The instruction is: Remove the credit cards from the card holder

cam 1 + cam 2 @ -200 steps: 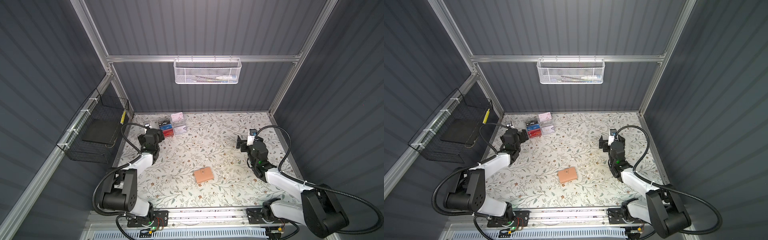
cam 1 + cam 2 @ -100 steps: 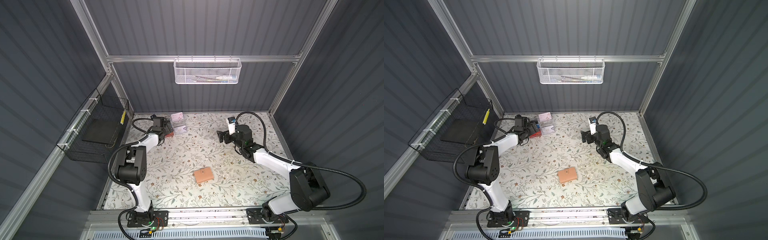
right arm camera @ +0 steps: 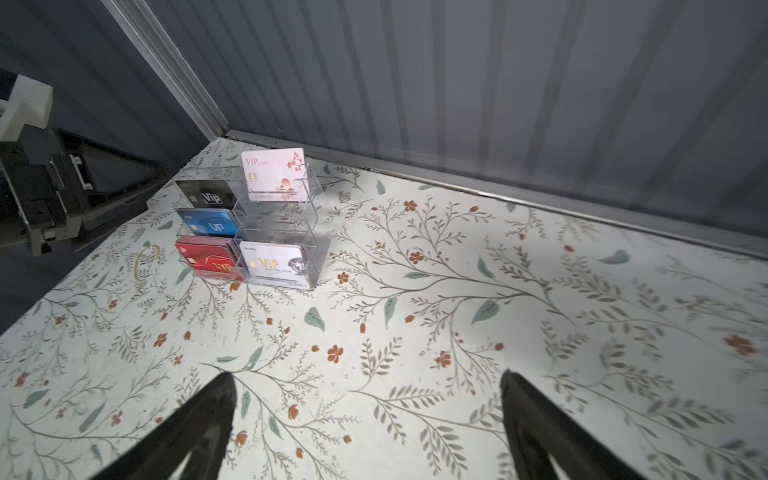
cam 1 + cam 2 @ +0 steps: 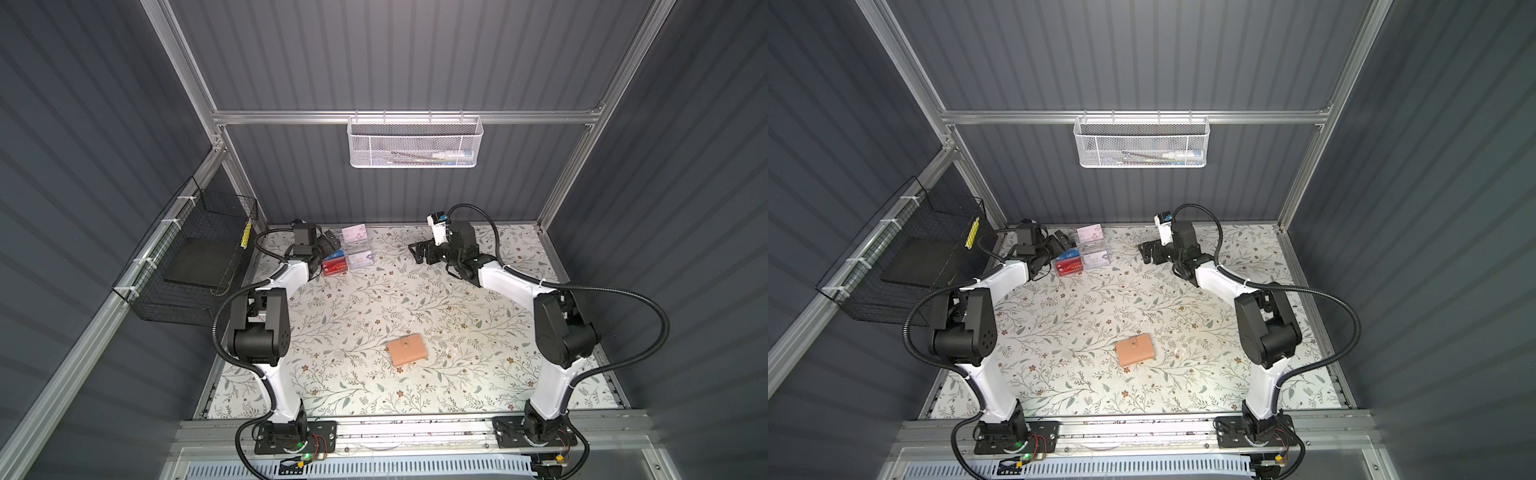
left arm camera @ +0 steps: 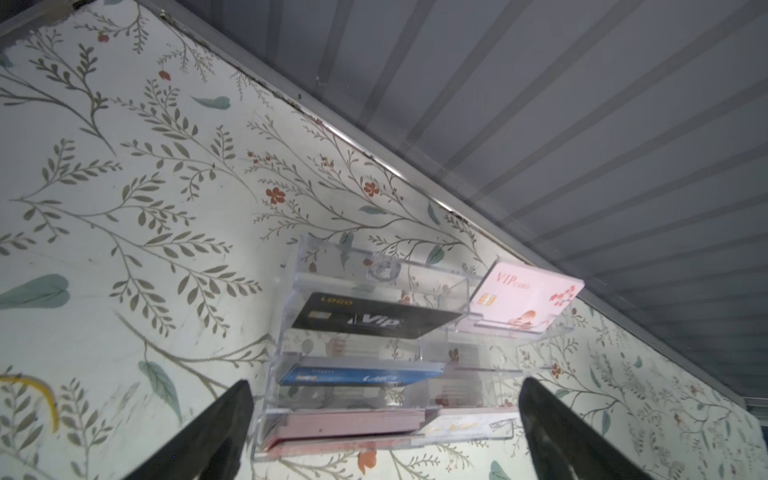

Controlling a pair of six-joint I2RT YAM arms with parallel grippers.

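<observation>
Since a second ago both arms have unfolded from beside their bases and reached to the far end of the counter, while the card holder has kept its place. In both top views the card holder (image 4: pixel 407 347) (image 4: pixel 1136 350) lies shut, snap facing up, on the flowered counter (image 4: pixel 457 332) near its front middle, well apart from both claws. The left claw (image 4: pixel 330 243) (image 4: pixel 1063 240) hangs released just beside the clear acrylic rack (image 4: pixel 353 249) (image 4: pixel 1090 249) at the far left. The right claw (image 4: pixel 419 253) (image 4: pixel 1148 253) hovers released over bare counter at the far middle, pointing toward that rack. In the left wrist view the left claw (image 5: pixel 384 386) is spread wide, grasping nothing, with the rack (image 5: pixel 374 282) close ahead; a black card (image 5: pixel 365 320), a blue card (image 5: pixel 361 374) and a pink card (image 5: pixel 523 299) sit in its tiers. In the right wrist view the right claw (image 3: pixel 368 378) is spread and empty above the counter, the rack (image 3: pixel 307 216) well ahead with a red card (image 3: pixel 208 257) and a white card (image 3: pixel 276 262) in its front tier.
</observation>
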